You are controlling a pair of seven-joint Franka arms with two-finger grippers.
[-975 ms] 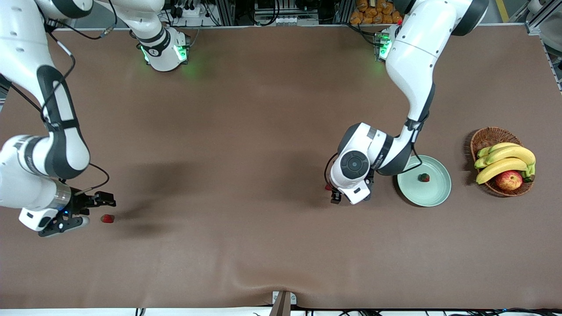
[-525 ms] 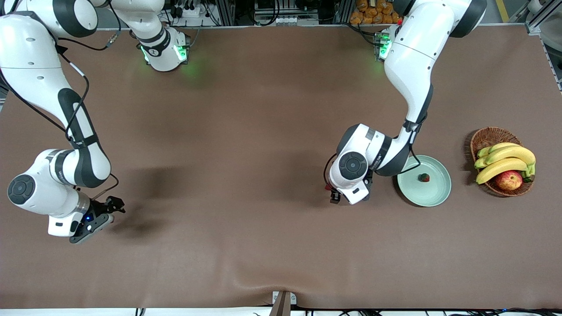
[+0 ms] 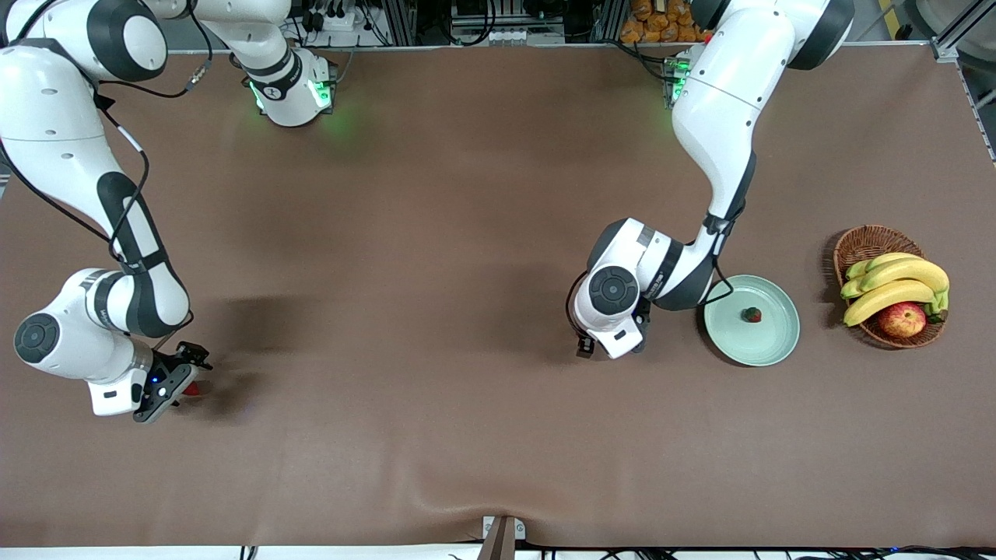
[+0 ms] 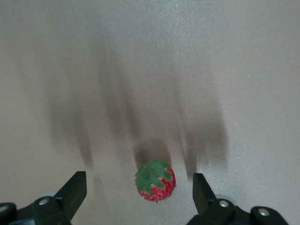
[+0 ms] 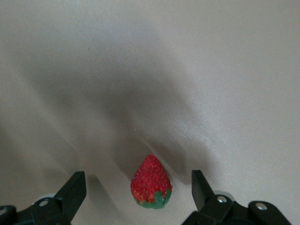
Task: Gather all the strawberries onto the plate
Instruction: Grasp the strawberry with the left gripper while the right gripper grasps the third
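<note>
Strawberries, small and red with green leafy caps, number 3 here, and 2 of them still lie on the bare brown table. Nearest the front camera, at the right arm's end of the table, 1 strawberry (image 5: 151, 182) lies on its side between the wide-open fingers of the right gripper (image 3: 173, 379), which is low over it and grips nothing; in the right wrist view a dark fingertip (image 5: 75, 187) stands clear of the berry on each side. In the front view only a sliver of red shows at that gripper's edge.

Farther from the camera, toward the left arm's end, the left gripper (image 3: 593, 340) hangs low over a second strawberry (image 4: 155, 181), cap turned up, with its fingers (image 4: 200, 187) equally spread, apart from the fruit and holding nothing. The front view hides this berry under the wrist.

Just beside that wrist sits the round, shallow, pale mint-green plate (image 3: 774, 346), with the third strawberry (image 3: 752, 314) lying in it near the middle.

Near the plate, at the table's end, a brown wicker basket (image 3: 862, 243) holds yellow bananas (image 3: 895, 284) and a red-yellow apple (image 3: 903, 320).
</note>
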